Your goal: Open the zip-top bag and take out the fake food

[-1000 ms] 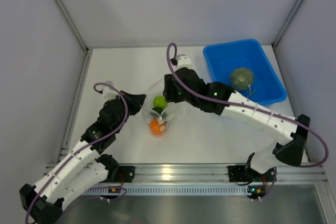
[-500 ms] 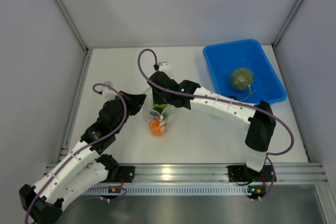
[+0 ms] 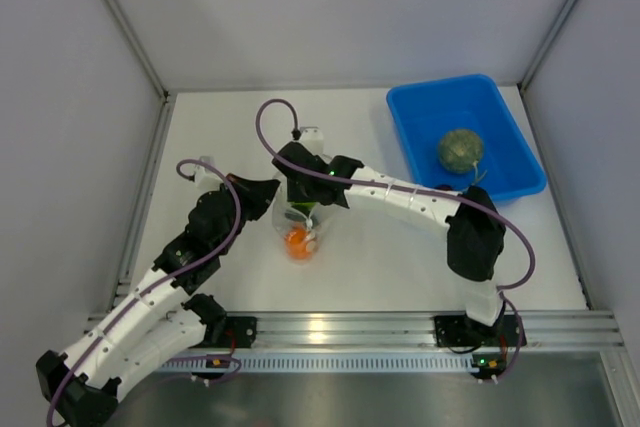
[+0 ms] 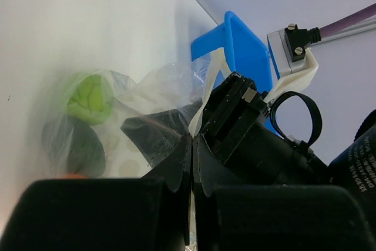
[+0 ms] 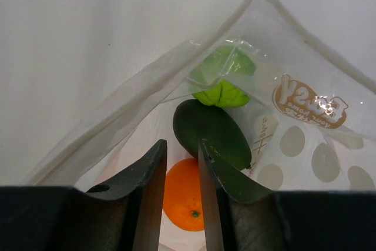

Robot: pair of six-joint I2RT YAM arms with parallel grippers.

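The zip-top bag (image 3: pixel 316 231) lies mid-table with its mouth held open. My left gripper (image 3: pixel 267 197) is shut on the bag's white rim strip, as the left wrist view (image 4: pixel 192 140) shows. My right gripper (image 3: pixel 300 209) is inside the bag's mouth, jaws slightly apart with nothing between them (image 5: pixel 181 145). Inside the bag (image 5: pixel 305 145) lie an orange (image 5: pixel 185 195), a small dark green piece (image 5: pixel 211 133) and a green pepper (image 5: pixel 223 80). The orange (image 3: pixel 297 240) shows through the plastic from above. The netted melon ball (image 3: pixel 459 150) sits in the blue bin (image 3: pixel 500 117).
The blue bin stands at the back right of the table, against the right wall. Grey walls enclose the table on the left, back and right. A metal rail (image 3: pixel 340 327) runs along the near edge.
My right arm swung left and folded at the elbow, and its gripper went down into the bag's mouth. The left arm and the bag stayed put.
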